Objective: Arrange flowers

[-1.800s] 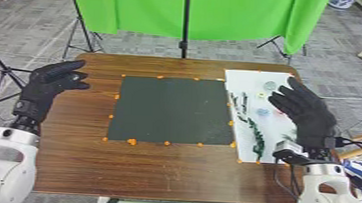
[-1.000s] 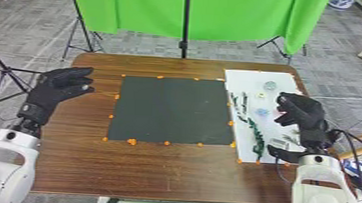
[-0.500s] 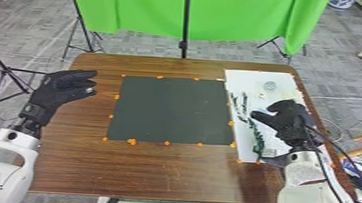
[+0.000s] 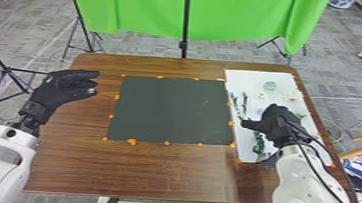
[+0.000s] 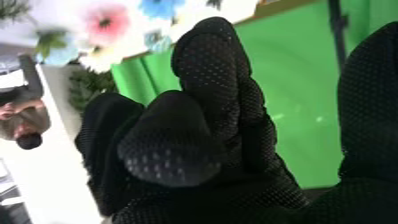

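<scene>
Table (image 4: 156,168): one
Mats (image 4: 172,109): two
Pink flower (image 5: 99,26): one
Left hand (image 4: 64,87): raised, unclenched
Right hand (image 4: 279,125): over white mat (image 4: 248,80), clenched

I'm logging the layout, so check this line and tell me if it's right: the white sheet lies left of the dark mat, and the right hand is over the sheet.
Wrong side: the head view shows the white sheet right of the dark mat. The right hand is over the sheet.
</scene>
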You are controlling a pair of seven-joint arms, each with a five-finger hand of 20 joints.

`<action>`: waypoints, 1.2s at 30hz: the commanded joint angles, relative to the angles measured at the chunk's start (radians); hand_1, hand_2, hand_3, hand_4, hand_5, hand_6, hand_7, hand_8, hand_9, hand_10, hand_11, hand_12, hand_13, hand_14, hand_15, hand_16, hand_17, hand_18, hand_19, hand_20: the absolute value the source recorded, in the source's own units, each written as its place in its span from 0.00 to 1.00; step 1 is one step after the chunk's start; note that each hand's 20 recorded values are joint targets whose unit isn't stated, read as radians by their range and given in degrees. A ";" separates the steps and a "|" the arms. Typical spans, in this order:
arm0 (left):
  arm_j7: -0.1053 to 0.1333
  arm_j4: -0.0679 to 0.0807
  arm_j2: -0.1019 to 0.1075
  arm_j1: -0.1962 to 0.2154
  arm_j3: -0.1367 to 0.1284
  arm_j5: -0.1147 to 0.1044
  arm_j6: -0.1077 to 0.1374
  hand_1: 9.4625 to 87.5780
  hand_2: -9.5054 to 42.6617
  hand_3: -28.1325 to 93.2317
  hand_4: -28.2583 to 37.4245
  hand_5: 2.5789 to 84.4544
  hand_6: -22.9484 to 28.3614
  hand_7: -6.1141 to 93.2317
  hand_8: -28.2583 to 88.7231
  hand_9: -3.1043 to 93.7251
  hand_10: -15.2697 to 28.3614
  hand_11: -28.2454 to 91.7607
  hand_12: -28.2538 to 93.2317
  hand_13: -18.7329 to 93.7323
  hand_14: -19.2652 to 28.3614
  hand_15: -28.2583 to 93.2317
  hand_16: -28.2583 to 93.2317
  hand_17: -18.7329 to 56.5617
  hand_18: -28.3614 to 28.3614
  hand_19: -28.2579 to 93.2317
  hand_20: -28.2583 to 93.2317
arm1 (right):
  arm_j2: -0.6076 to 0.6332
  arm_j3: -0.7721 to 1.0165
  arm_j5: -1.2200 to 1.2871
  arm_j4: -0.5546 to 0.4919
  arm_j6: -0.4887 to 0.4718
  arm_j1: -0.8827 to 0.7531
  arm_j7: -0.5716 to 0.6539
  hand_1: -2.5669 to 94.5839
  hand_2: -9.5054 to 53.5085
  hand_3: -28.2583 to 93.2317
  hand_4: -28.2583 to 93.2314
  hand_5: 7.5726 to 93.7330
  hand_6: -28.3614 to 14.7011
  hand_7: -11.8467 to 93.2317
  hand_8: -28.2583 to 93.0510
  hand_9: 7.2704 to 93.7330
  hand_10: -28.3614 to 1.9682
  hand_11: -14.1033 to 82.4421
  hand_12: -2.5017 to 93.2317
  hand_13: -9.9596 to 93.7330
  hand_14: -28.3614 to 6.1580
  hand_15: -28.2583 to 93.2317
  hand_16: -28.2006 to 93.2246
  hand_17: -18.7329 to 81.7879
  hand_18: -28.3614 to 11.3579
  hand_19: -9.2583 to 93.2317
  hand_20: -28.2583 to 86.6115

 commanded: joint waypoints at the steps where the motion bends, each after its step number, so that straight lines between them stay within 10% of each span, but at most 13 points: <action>1: -0.013 -0.006 -0.005 0.024 -0.002 0.002 -0.002 0.44 0.06 0.70 0.28 0.58 0.53 0.19 0.20 0.57 0.66 0.39 0.33 0.62 0.78 0.48 0.22 0.48 0.81 0.55 0.40 | 0.001 -0.020 0.025 0.037 -0.092 0.029 0.033 0.35 0.00 0.68 0.07 0.74 0.45 0.44 0.18 0.86 0.42 0.62 0.41 1.00 0.77 0.72 0.52 0.87 0.44 1.00 0.69; 36: -0.037 -0.005 -0.012 0.026 -0.005 -0.008 -0.034 0.43 0.06 0.70 0.28 0.57 0.54 0.19 0.20 0.57 0.66 0.39 0.33 0.61 0.79 0.48 0.22 0.47 0.81 0.54 0.40 | -0.004 0.028 0.046 0.057 -0.175 -0.015 0.095 0.40 0.00 0.66 0.12 0.70 0.44 0.50 0.16 0.85 0.42 0.66 0.39 1.00 0.79 0.74 0.49 0.89 0.48 1.00 0.66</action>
